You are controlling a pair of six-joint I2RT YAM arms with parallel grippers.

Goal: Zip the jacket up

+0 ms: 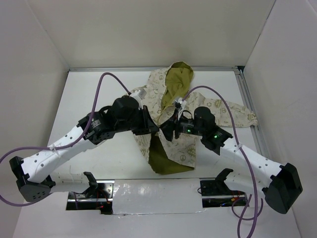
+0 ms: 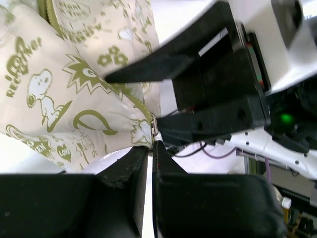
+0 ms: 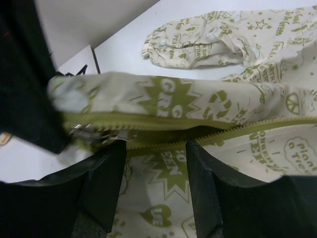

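The jacket [image 1: 185,148] lies spread on the surface [image 1: 99,94] between the arms — soft, light cloth that will bunch, so we would hold it taut beside the zipper teeth [image 3: 163,126]. Our left claw [image 2: 151,153], reaching inward, pinches the zipper pull [image 2: 154,126]; the right claw [image 3: 153,148] straddles those teeth, jaws apart.

In the right wrist view a dark shape [image 3: 25,74], out of focus, blocks the left end of the zipper [image 3: 148,124], and the right fingers [image 3: 106,183] are cut off by the bottom edge. In the left wrist view the zipper pull [image 2: 154,128] is a small blurred glint. Its lower end is lost between the left fingers [image 2: 124,173], and the jacket [image 2: 74,89] runs off the top and left edges. From above, the left arm [image 1: 74,136] and right arm [image 1: 247,156] cover the chest, hiding the zipper there.
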